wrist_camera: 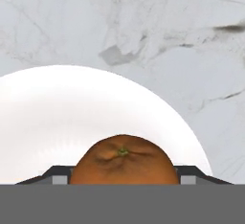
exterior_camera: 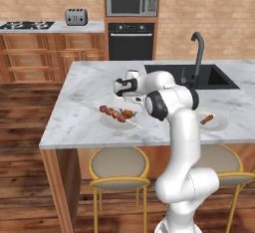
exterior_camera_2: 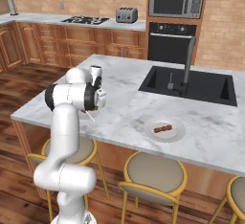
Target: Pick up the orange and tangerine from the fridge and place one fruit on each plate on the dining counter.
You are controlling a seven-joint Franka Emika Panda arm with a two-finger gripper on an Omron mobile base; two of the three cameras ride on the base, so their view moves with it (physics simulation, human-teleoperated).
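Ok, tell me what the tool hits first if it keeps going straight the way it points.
The tool, holding an orange fruit, points down at a white plate on the marble counter. The plate likely comes first; the gap is unclear.

Two plates sit on the dining counter (exterior_camera: 89,97) near its front edge — the left plate (exterior_camera: 110,121) towards the left corner, the right plate (exterior_camera_2: 177,132) before the sink (exterior_camera_2: 210,86). A skewer (exterior_camera: 117,114) and a fruit (exterior_camera: 129,113) lie on the left plate — a sausage (exterior_camera_2: 162,128) on the right one.
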